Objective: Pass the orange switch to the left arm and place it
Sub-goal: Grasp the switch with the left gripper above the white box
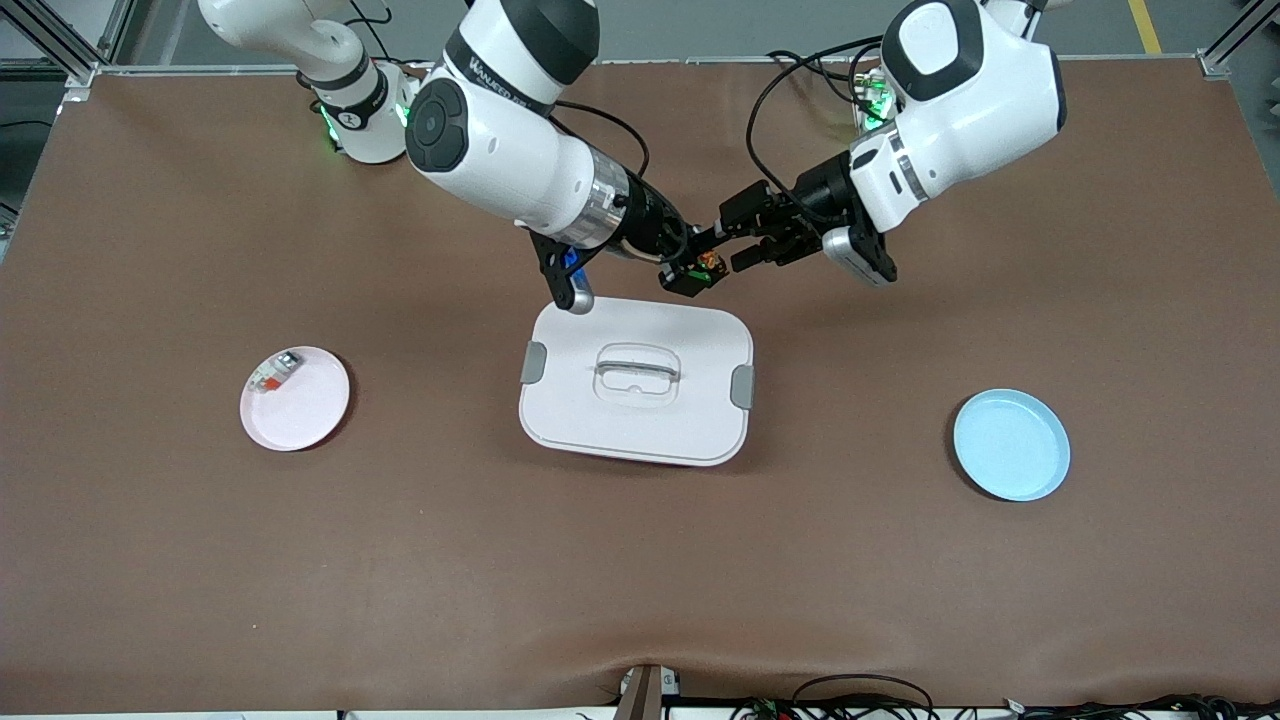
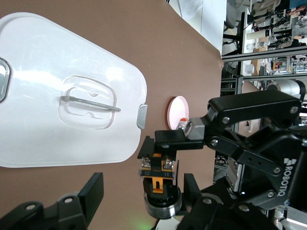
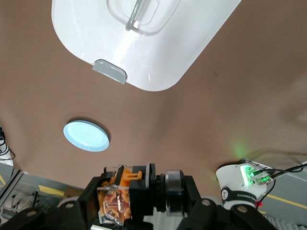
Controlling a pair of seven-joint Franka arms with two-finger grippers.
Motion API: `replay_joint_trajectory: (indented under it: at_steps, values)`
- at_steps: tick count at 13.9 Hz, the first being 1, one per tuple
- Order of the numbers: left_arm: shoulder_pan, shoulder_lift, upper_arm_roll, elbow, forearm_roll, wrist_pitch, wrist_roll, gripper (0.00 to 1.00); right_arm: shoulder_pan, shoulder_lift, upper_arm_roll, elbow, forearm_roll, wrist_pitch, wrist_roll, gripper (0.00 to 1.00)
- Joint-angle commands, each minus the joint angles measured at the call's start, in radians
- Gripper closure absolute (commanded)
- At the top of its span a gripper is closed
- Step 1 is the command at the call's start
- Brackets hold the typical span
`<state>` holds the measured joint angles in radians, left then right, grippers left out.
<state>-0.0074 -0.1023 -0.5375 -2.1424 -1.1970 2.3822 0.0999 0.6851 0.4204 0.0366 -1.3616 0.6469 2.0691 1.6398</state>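
Box (image 1: 640, 420): smooth glossy white plastic, grey latches. Tabletop (image 1: 640, 580): matt brown covering, faint wrinkles. Blue plate (image 1: 1011, 445): smooth, slight sheen.

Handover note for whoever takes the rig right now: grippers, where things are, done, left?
Right gripper: shut on the orange switch, in the air above the table just past the box's edge on the robots' side.
Left gripper: open, fingers around the switch, not yet closed.
Pink plate holds a white-grey piece; blue plate has nothing on it.
Done: switch lifted, brought to the handover point.
Left: likely close left, release right, carry the switch to the blue plate without touching the box.
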Motion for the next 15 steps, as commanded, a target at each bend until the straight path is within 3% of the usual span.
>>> replay_joint_trajectory:
  at_steps: [1,6,8,12,15]
  values:
    - [0.004,0.002,-0.025,-0.002,-0.035,0.038,0.024,0.32,0.014,0.020,-0.009,0.038,0.027,0.005,0.020,0.88]
    - [0.003,0.024,-0.042,0.007,-0.091,0.084,0.062,0.42,0.016,0.020,-0.009,0.038,0.031,0.006,0.018,0.88]
    - [0.004,0.027,-0.042,0.007,-0.110,0.084,0.095,0.56,0.024,0.021,-0.009,0.038,0.031,0.006,0.018,0.88]
    - [0.006,0.038,-0.042,0.019,-0.122,0.084,0.095,1.00,0.025,0.021,-0.009,0.038,0.030,0.006,0.017,0.87]
    - [0.006,0.041,-0.041,0.021,-0.119,0.084,0.101,1.00,0.025,0.021,-0.009,0.038,0.030,0.006,0.012,0.82]
